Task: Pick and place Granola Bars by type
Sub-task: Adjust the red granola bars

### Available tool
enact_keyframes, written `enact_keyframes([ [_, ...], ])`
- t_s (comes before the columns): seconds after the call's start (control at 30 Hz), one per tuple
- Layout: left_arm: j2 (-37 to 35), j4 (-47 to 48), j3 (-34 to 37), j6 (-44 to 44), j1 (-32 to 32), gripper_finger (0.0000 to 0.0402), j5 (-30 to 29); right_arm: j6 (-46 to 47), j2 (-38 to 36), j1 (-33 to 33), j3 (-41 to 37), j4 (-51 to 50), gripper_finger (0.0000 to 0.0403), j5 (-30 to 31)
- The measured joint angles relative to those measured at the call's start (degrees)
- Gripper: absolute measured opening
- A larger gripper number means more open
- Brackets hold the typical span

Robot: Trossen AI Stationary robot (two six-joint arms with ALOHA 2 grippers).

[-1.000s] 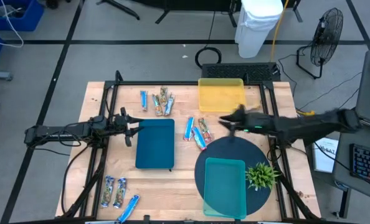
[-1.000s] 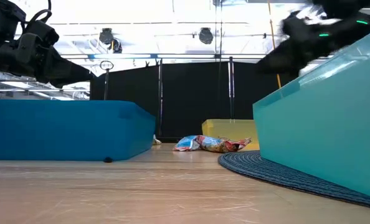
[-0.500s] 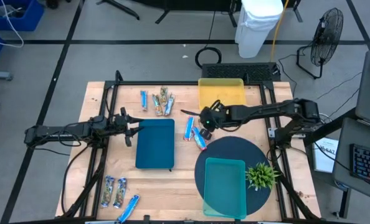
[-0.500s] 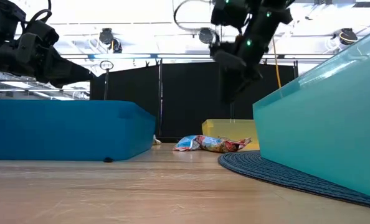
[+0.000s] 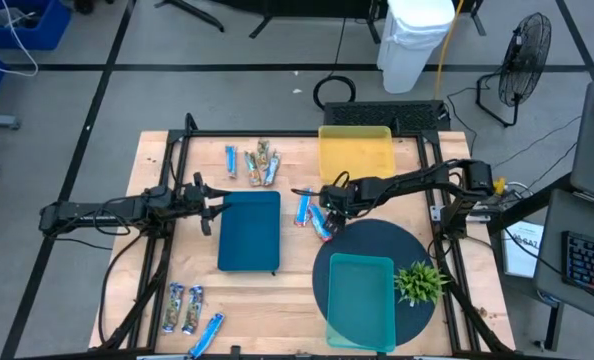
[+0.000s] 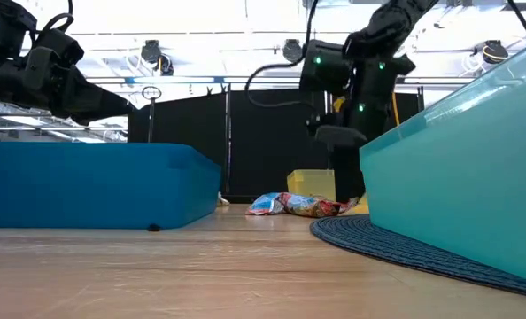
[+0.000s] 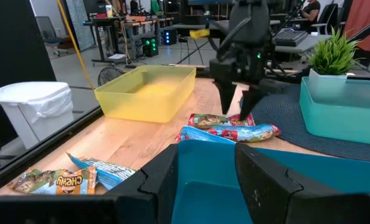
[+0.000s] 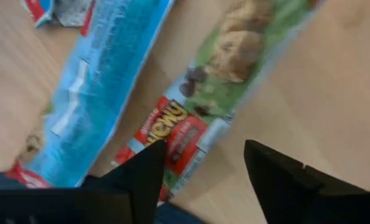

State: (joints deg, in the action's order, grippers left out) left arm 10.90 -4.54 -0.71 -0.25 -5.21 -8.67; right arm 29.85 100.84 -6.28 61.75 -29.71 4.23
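Three granola bars lie flat on the wood in mid-table [image 5: 315, 212], some blue and one mottled green and red. My right gripper [image 5: 325, 203] points down over them, open. In the right wrist view my right gripper [image 8: 203, 171] has its fingers on either side of the red end of the mottled bar [image 8: 200, 106], with a blue bar [image 8: 91, 93] beside it. My left gripper [image 5: 209, 208] hovers open at the left edge of the dark blue tray [image 5: 249, 232]. More bars lie at the far side [image 5: 252, 160] and the near left [image 5: 187, 310]. My right gripper comes from above, pointing down, with its open fingers [image 7: 225, 109] astride the mottled bar's red end [image 8: 175, 134]. I cannot tell whether the fingertips touch the wrapper. The bar lies flat on the table.
A yellow tray [image 5: 356, 152] stands at the far side right behind the right gripper. A teal tray [image 5: 362, 300] and a small green plant [image 5: 419, 282] sit on a dark round mat [image 5: 372, 240] at the near right. The dark blue tray lies just left of the middle bars.
My right gripper has swung from near the yellow tray's near edge toward the table's left edge. It has come down over the bars in mid-table. The bars have not moved.
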Motion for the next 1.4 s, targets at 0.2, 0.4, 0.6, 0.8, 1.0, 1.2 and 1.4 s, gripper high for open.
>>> enact_keyframes([
  [0.2,0.00,0.00,0.00,0.00,0.00,0.0161,0.00,-0.14,-0.99,-0.01,0.01,5.19,0.0230,0.11],
  [0.4,0.02,0.00,0.00,0.00,0.00,0.0161,0.02,-7.18,-1.65,0.36,0.01,20.73,0.0208,-1.11],
  [0.6,0.02,0.02,0.00,0.00,0.00,0.0161,0.00,-16.83,3.21,0.78,0.36,31.19,0.0078,-4.54],
  [0.8,-0.02,-0.01,0.00,0.00,0.02,0.0161,-0.20,-24.06,6.93,-0.01,0.55,35.08,0.0011,1.13],
  [1.0,-0.02,0.02,0.00,0.00,0.02,0.0161,-0.37,-26.21,9.13,-0.96,0.52,38.20,0.0001,1.81],
  [1.2,-0.02,0.00,0.00,0.00,0.02,0.0161,-0.36,-24.73,9.64,-1.58,0.65,28.05,0.0000,2.47],
  [1.4,-0.02,0.00,0.00,0.00,0.02,0.0161,-0.37,-21.83,6.79,-0.88,0.81,13.34,0.0000,5.23],
])
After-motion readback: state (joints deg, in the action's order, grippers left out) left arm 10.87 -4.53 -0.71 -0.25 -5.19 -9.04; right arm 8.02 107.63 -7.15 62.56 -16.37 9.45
